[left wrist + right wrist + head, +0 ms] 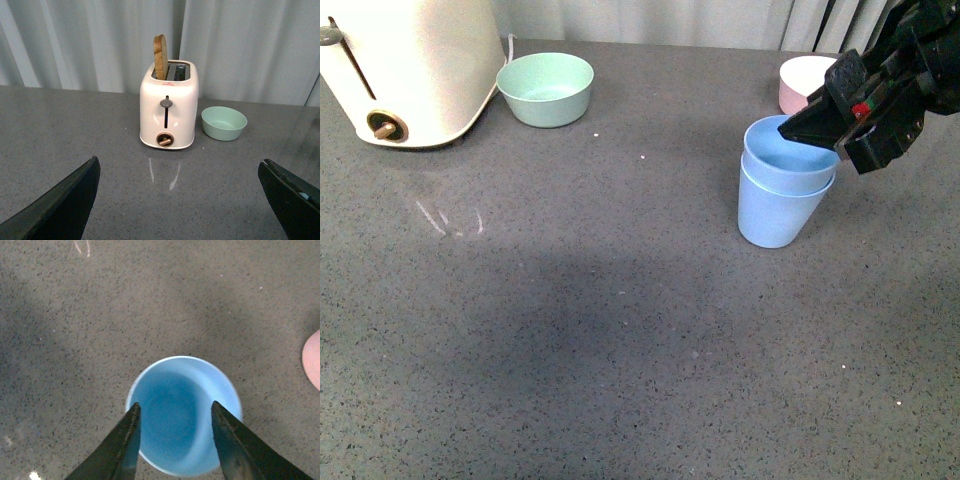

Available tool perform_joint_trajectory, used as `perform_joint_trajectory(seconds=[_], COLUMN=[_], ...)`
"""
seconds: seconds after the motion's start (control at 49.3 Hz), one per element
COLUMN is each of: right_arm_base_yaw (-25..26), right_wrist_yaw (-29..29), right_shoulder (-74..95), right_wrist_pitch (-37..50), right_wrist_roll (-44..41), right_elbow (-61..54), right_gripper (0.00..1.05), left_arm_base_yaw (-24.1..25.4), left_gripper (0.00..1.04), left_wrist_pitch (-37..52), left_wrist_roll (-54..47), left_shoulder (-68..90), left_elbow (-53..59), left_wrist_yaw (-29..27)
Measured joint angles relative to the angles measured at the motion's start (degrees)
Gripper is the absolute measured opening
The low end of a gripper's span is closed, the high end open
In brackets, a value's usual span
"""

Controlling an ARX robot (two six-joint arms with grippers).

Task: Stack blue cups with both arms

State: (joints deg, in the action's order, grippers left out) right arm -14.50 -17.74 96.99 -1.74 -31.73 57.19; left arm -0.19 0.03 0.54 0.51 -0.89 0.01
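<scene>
The two blue cups stand nested on the grey counter at the right: the upper cup sits slightly tilted inside the lower cup. My right gripper is open just above the upper cup's rim on its right side. In the right wrist view I look down into the cup, with my right gripper over its mouth and a finger on each side, not gripping. My left gripper is open and empty, well above bare counter, facing the toaster; it does not show in the front view.
A cream toaster stands at the back left, with a slice of bread in its slot. A mint-green bowl sits beside it. A pink bowl is behind the cups, its edge showing in the right wrist view.
</scene>
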Motion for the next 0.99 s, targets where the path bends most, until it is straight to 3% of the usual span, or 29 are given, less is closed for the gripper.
perform_joint_trajectory(seconds=[0.264, 0.426, 0.507, 0.588, 0.689, 0.932, 0.993], right_arm_base_yaw=[7.1, 8.1, 6.8, 6.9, 8.0, 10.1, 10.5], right_wrist_yaw=[0.9, 0.6, 17.7, 23.6, 23.9, 21.7, 21.2], right_shoulder=[-9.9, -13.6, -13.2, -14.8, -19.5, -28.9, -31.4], right_wrist_pitch=[11.1, 11.8, 30.8, 41.6, 47.8, 50.5, 50.5], right_wrist_roll=[9.9, 12.3, 20.8, 26.1, 29.2, 30.9, 31.1], right_elbow=[-3.1, -3.3, -11.7, -18.8, -25.8, -38.8, -41.2], right_gripper=[0.95, 0.96, 0.81, 0.68, 0.51, 0.03, 0.02], left_arm_base_yaw=[0.0, 0.0, 0.0, 0.0, 0.0, 0.0, 0.0], left_gripper=[0.96, 0.96, 0.96, 0.96, 0.96, 0.96, 0.96], left_wrist_pitch=[0.0, 0.0, 0.0, 0.0, 0.0, 0.0, 0.0], left_wrist_roll=[0.0, 0.0, 0.0, 0.0, 0.0, 0.0, 0.0], left_shoulder=[0.0, 0.0, 0.0, 0.0, 0.0, 0.0, 0.0], left_elbow=[0.0, 0.0, 0.0, 0.0, 0.0, 0.0, 0.0], left_wrist_yaw=[0.0, 0.0, 0.0, 0.0, 0.0, 0.0, 0.0])
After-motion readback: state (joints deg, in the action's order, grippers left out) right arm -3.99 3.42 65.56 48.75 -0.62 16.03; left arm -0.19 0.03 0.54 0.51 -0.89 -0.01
